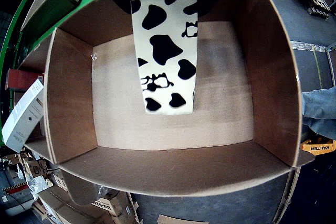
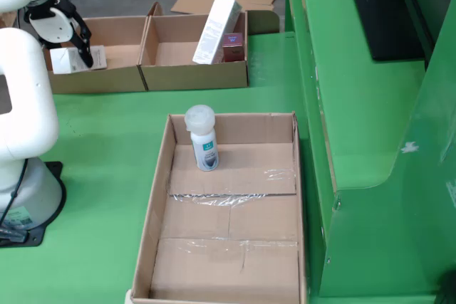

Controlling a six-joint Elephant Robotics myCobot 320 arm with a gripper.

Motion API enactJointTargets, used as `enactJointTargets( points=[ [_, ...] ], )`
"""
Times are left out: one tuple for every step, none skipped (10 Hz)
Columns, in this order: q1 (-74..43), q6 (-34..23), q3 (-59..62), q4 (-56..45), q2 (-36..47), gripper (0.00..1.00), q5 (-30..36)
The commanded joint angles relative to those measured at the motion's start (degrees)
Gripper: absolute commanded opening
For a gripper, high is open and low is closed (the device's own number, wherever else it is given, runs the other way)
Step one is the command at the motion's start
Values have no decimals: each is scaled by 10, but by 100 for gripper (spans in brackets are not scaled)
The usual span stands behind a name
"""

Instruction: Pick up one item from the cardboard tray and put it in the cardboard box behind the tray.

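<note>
fingers [image 2: 84,53] clamp 1 cow-print pkg [image 1: 165,45] | boxes [image 2: 196,58] x2 | tray [image 2: 160,197]: 1 bottle [image 2: 203,140]

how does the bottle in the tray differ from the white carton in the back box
The bottle stands upright in the tray; the carton leans tilted in the right-hand box. The bottle is round with a domed cap; the carton is flat-sided and rectangular. The bottle stands alone; the carton has a dark red box beside it. Both are mostly white.

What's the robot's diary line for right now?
end effector: shut on cow-print pack | position: above cardboard box | tray: one bottle standing
</note>
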Motion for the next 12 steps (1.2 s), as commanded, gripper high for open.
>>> enactJointTargets(
  points=[
    [-4,-3,13,0,1,0,9],
    [-4,-3,13,0,1,0,9],
    [-4,-3,13,0,1,0,9],
    [-4,-3,13,0,1,0,9],
    [-4,-3,13,0,1,0,9],
    [-4,-3,13,0,1,0,9],
    [-4,-3,13,0,1,0,9],
    [-4,-3,13,0,1,0,9],
    [-4,-3,13,0,1,0,9],
    [-4,-3,13,0,1,0,9],
    [-4,-3,13,0,1,10,9],
    [-4,-3,13,0,1,20,9]
  ],
)
